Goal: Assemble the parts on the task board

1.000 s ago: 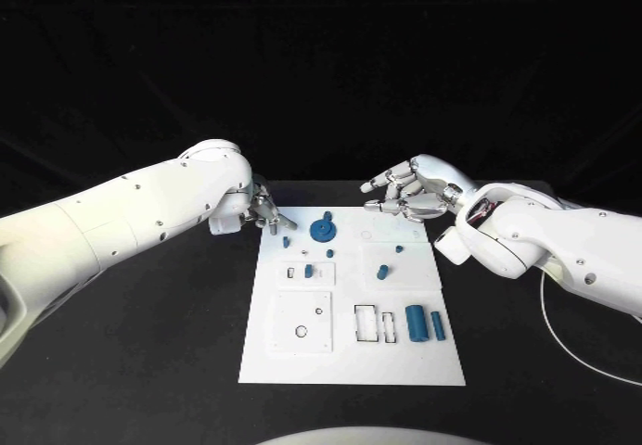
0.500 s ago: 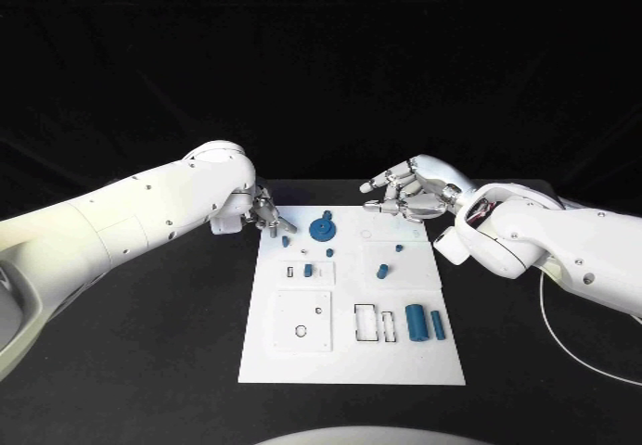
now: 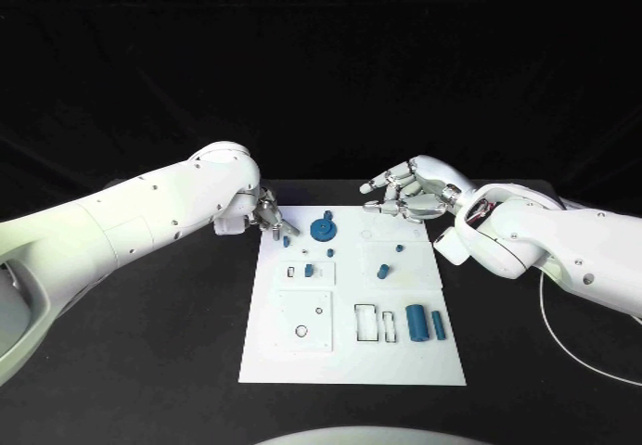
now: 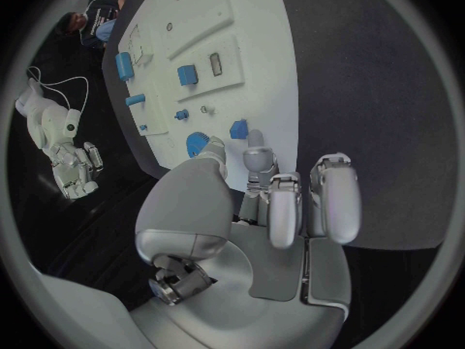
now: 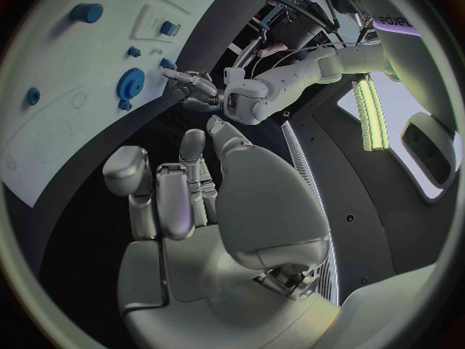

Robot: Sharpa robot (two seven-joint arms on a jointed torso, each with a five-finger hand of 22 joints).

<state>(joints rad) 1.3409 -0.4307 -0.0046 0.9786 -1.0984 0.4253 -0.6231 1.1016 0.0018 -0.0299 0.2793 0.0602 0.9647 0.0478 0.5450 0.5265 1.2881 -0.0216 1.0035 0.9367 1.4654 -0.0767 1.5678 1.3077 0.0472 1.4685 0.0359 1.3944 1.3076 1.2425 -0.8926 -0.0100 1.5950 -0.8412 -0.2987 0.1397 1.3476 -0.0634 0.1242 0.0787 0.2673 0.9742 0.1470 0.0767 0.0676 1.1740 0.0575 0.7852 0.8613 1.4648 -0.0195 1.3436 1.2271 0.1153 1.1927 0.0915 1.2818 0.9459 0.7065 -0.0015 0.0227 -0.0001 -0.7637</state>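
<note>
The white task board lies in the middle of the table with several blue parts on it. A blue gear sits near its far end, and a small blue peg stands just to its left. My left hand is at the board's far left corner, holding nothing, with its fingertips just short of the peg. The thumb partly hides the gear only in the left wrist view. My right hand hangs above the board's far right edge, loosely curled and holding nothing.
Two blue cylinders lie on the board's near right part beside rectangular slots. Smaller blue pieces sit mid-board. A white cable trails on the black table at the right.
My left forearm has edged slightly inward while its hand stays by the peg at the board's corner. The right hand has not moved.
</note>
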